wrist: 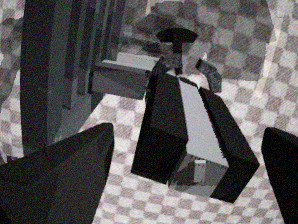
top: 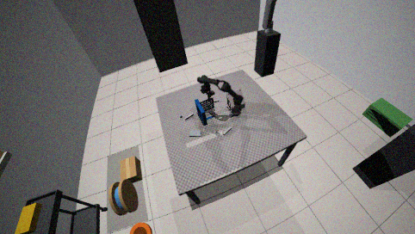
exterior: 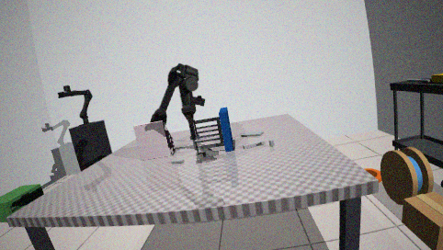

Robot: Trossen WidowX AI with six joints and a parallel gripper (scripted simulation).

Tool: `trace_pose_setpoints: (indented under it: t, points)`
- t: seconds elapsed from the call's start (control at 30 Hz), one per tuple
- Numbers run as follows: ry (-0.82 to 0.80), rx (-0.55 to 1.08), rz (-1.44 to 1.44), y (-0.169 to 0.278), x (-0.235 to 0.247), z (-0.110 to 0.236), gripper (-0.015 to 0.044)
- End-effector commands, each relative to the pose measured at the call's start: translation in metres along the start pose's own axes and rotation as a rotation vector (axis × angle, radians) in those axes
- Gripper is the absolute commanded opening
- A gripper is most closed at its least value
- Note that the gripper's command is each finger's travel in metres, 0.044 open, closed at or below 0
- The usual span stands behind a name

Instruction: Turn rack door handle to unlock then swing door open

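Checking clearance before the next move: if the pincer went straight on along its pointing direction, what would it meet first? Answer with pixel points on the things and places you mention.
Probably the black-and-grey block (wrist: pixel 204 131), the likely handle: in the wrist view it lies ahead between the pincer's (wrist: pixel 188 145) open fingers. Depth is unclear; it might pass between them, with the checkered table top (top: pixel 258 142) (exterior: pixel 276 175) (wrist: pixel 117 200) beyond.

From where I stand this looks like a robotics lab or workshop: a dark jointed arm (top: pixel 224 86) (exterior: pixel 171 94) is mounted on a checked table (top: pixel 254 148) (exterior: pixel 276 179), and another arm (top: pixel 269 15) (exterior: pixel 85 103) rises from a black pedestal (top: pixel 267 53) (exterior: pixel 91 143) near a plain wall. The floor (top: pixel 129 96) (exterior: pixel 96 236) is pale square tile, and over to one side I see a black metal cart (top: pixel 55 212) (exterior: pixel 395 115), a wooden cable spool (top: pixel 127 196) (exterior: pixel 398 176) wound with blue, and a cardboard-brown box (top: pixel 129 168) (exterior: pixel 420 221).
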State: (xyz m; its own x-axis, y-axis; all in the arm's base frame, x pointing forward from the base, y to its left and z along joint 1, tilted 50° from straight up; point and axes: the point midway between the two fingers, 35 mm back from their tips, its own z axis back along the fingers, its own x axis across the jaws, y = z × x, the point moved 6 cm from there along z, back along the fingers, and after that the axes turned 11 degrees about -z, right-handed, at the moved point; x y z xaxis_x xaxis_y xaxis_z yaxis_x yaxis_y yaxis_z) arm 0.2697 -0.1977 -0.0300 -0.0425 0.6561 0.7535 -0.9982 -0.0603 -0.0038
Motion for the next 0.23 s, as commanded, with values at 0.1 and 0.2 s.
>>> trace_pose_setpoints:
  t: [0.1,0.2]
  points:
    - [0.004,0.000,0.004,0.0001,-0.0015,0.0114,0.0298]
    - [0.004,0.000,0.004,0.0001,-0.0015,0.0155,0.0298]
